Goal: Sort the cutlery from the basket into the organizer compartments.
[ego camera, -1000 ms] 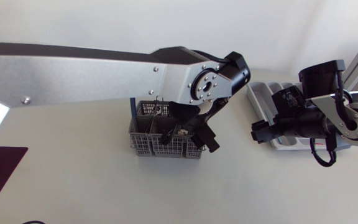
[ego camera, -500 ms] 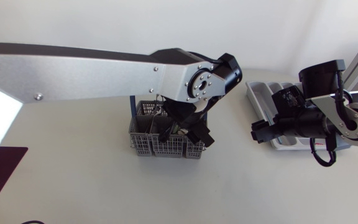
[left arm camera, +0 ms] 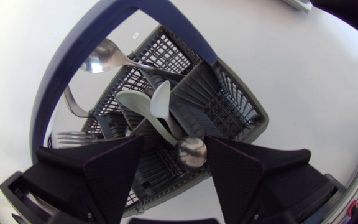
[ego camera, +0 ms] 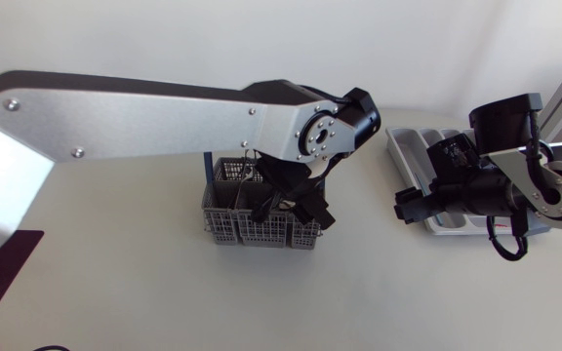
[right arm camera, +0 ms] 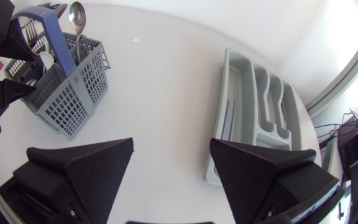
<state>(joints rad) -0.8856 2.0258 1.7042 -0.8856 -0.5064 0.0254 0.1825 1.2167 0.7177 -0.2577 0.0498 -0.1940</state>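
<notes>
Several pieces left, sorting barely begun | left hand (left arm camera: 174, 146) spread, poised over a pale spoon (left arm camera: 160, 102), not clamped | basket (left arm camera: 229, 99) holds spoons and a fork (left arm camera: 67, 138) | right hand (right arm camera: 169, 149) spread, holding nothing | organizer (right arm camera: 253, 112) at basket's 3 o'clock, almost unfilled

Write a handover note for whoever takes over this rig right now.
Left claw: open, low over the basket, with a round metal cutlery end between its fingers, not gripped.
Right claw: open and empty, above the table between basket and organizer.
The basket holds a metal spoon, a fork and pale spoons.
Done: thin bluish pieces seen in the organizer.
Left: lift each piece out and place it in its compartment.
</notes>
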